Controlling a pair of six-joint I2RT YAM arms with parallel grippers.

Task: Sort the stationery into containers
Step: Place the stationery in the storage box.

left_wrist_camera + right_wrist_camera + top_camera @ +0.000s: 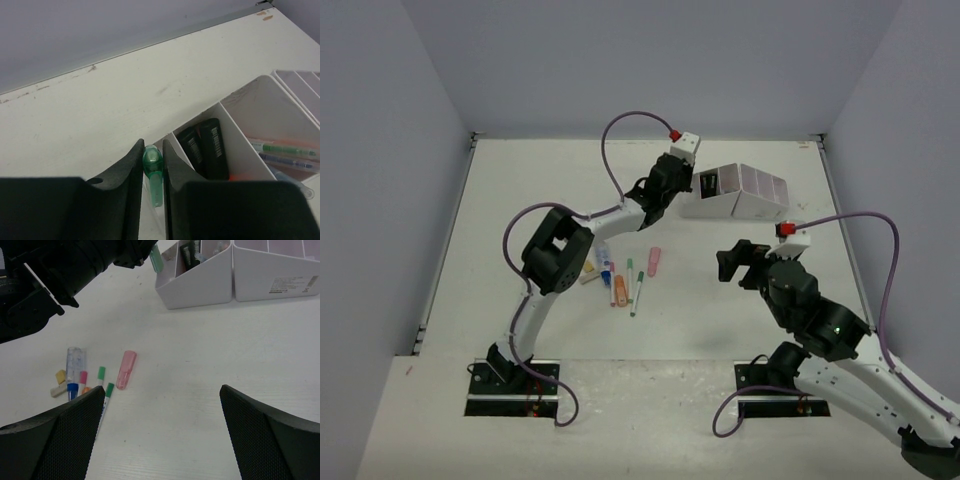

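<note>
Left arm (610, 215) stretched toward 1 o'clock, left gripper (152, 150) clamped on green pen (153, 172) between its fingertips, over organizer (240, 145) end compartment, right gripper (162, 389) fingers wide apart, loose pens (101, 372) at its 8 to 9 o'clock

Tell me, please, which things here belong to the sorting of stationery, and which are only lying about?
Belong to the job:
- white organizer
- green marker, held in the left gripper
- black highlighters and pens, lying in the organizer
- pink highlighter, green-capped pens, clear blue tube and tan and grey blocks, loose on the table

Only there:
- purple cables
- black base plates
</note>
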